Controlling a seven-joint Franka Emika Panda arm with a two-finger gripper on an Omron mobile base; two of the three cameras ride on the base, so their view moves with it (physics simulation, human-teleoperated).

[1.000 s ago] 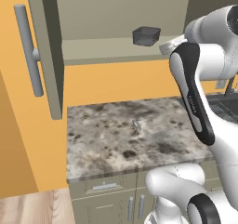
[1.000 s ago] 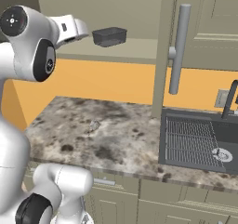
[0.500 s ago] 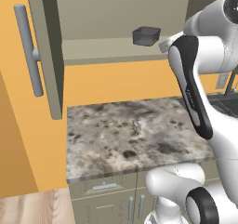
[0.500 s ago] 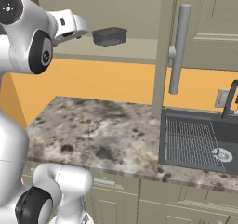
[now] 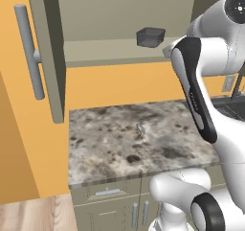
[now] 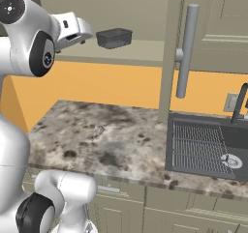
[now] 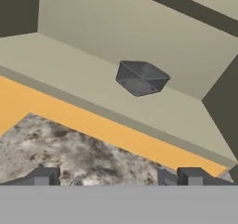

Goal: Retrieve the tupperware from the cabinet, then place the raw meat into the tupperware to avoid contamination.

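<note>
Gripper [image 7: 116,176] stands released, jaws spread wide and grasping nothing, short of the cabinet [image 5: 48,57] opening and aimed down at the shelf [image 7: 93,90]. Tub [image 7: 141,77] sits upright on that shelf, set back from the front edge, well apart from the fingertips [image 7: 44,175] and nothing near it. Both doors hang open.

Handling, as a judgement: the tub looks like thin, stiff plastic, empty and therefore light; its smooth walls may slip under a loose pinch, and a push could slide it deeper along the shelf. Its rim appears to be the firmest part. A sound hold would straddle one wall near its middle, one finger inside and one outside, or span the short width if the jaws clear it.

Views compared: the hand view shows the tub's open top, its rounded corners and the bare shelf around it. The left base view gives the left door with its bar handle [image 5: 28,52], and a small pale item [image 5: 141,128] on the counter [image 5: 110,144], too small to identify. The right base view adds the sink [image 6: 208,145], the faucet [image 6: 240,104] and the right door's handle [image 6: 186,50].
</note>
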